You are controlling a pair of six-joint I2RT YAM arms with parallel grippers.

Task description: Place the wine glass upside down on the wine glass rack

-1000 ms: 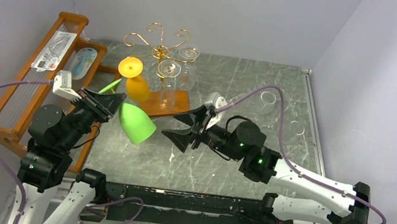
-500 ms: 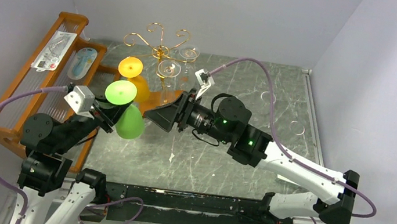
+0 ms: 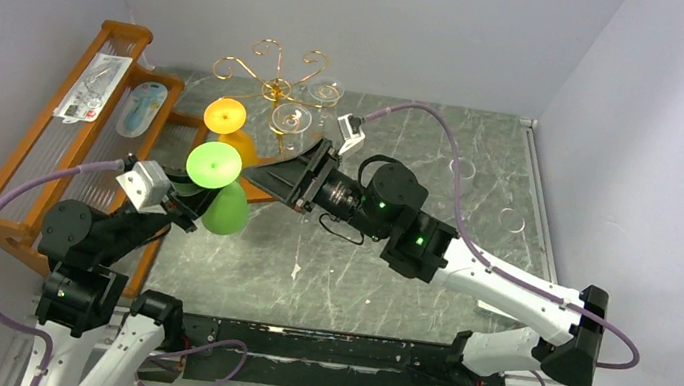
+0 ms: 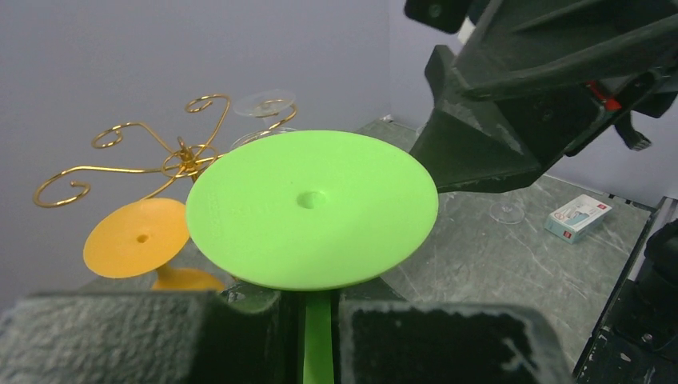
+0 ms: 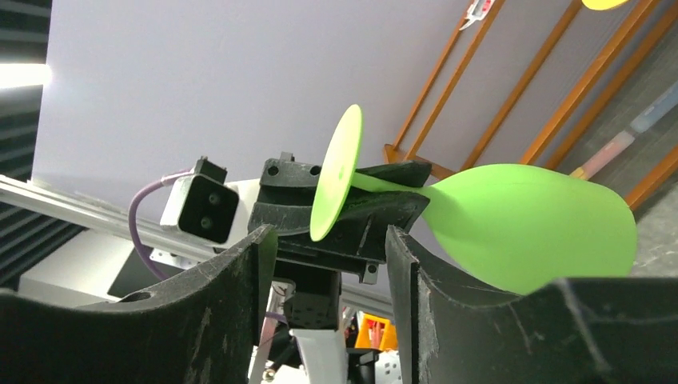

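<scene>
Overhead, the gold wire rack (image 3: 275, 71) stands upper centre; just below-left, the left gripper (image 3: 200, 196) clamps the green wine glass (image 3: 215, 164) by its stem, foot up, the right gripper (image 3: 286, 167) gaping beside it. Print on a small box (image 4: 577, 217) is unreadable.

One camera looks down from high behind; both wrist cameras sit close, facing each other across the green glass (image 4: 312, 204).

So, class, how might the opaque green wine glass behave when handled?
The opaque green wine glass looks like moulded plastic: probably light and not brittle. Held by its thin stem in the left gripper, it might pivot. Laid down, its rounded bowl would likely roll.
</scene>
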